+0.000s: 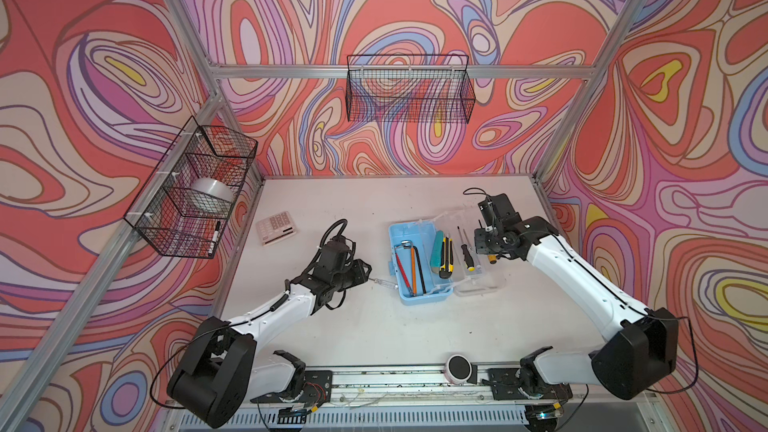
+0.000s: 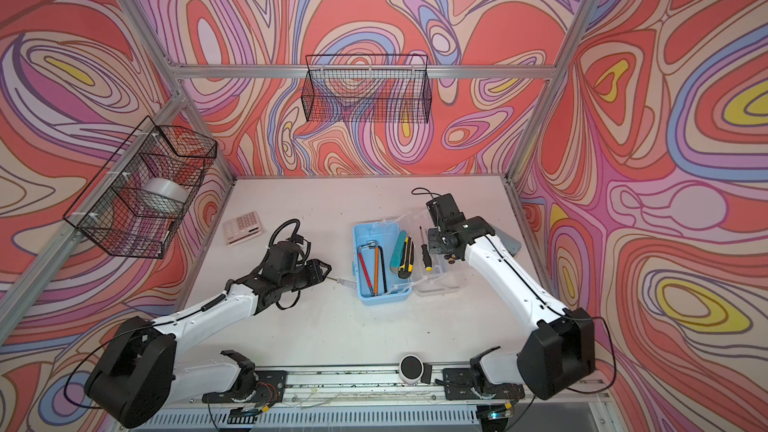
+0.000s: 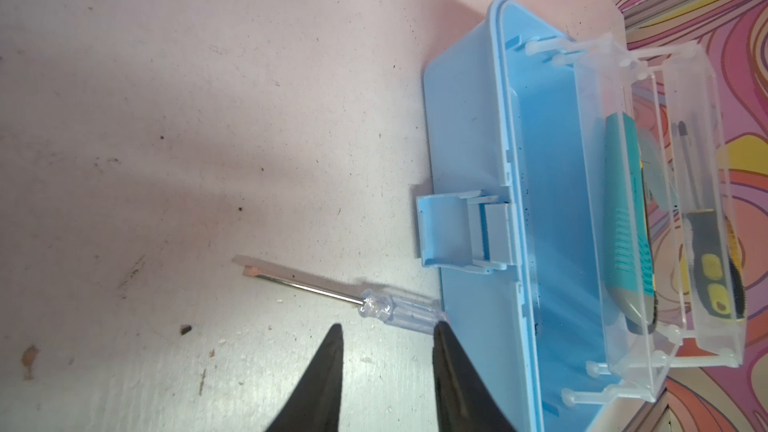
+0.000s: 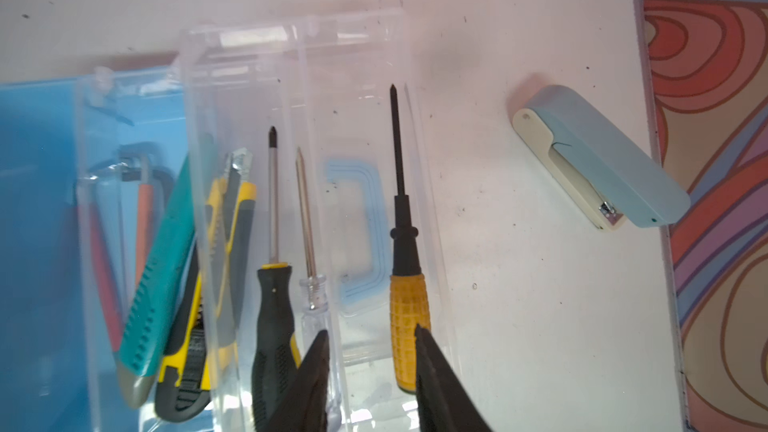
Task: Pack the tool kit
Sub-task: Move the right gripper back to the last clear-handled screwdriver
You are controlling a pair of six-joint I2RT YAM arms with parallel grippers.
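The light-blue case lies open mid-table with its clear lid folded out to the right. Hex keys lie in the case. A teal cutter and a yellow-black cutter rest in a clear tray. My left gripper is open just short of a clear-handled screwdriver lying against the case's left wall. My right gripper is open over the lid. A yellow-handled screwdriver lies beside one finger, near a black-handled screwdriver and a small clear one.
A grey-blue stapler lies near the table's right edge, behind my right arm. A pinkish calculator sits at the back left. Wire baskets hang on the left wall and back wall. A round black-topped device stands on the front rail.
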